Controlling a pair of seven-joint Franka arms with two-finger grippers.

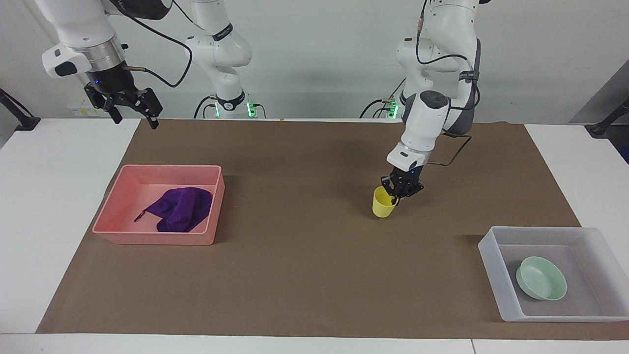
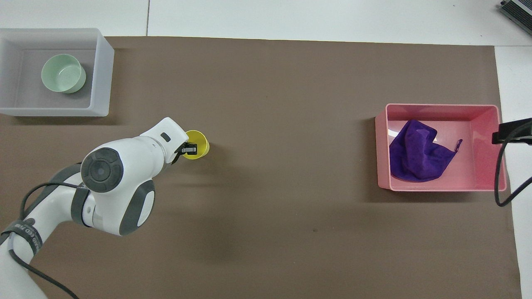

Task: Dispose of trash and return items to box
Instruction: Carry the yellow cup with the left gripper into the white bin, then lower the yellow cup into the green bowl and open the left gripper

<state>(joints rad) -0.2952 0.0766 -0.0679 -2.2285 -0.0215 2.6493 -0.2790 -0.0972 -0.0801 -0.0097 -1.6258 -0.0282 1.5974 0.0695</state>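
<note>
Yellow cup [image 1: 383, 202] hangs just above your bench's brown mat, its rim pinched by the left gripper [image 1: 400, 189], while the purple cloth [image 1: 179, 210] lies in the pink bin [image 1: 147, 237], the mint bowl [image 1: 540, 278] in the translucent tray [image 1: 506, 305], and the right gripper [image 1: 131, 109] hangs with fingers spread.

Facing cam: high, across the desk [image 1: 29, 221], looking back at both arm bases and the wall. Overhead cam: high above the robots' end, aimed forward and steeply down, bases out of frame. Half a turn apart. Both cover the whole brown mat [image 1: 304, 275] from mid range.
</note>
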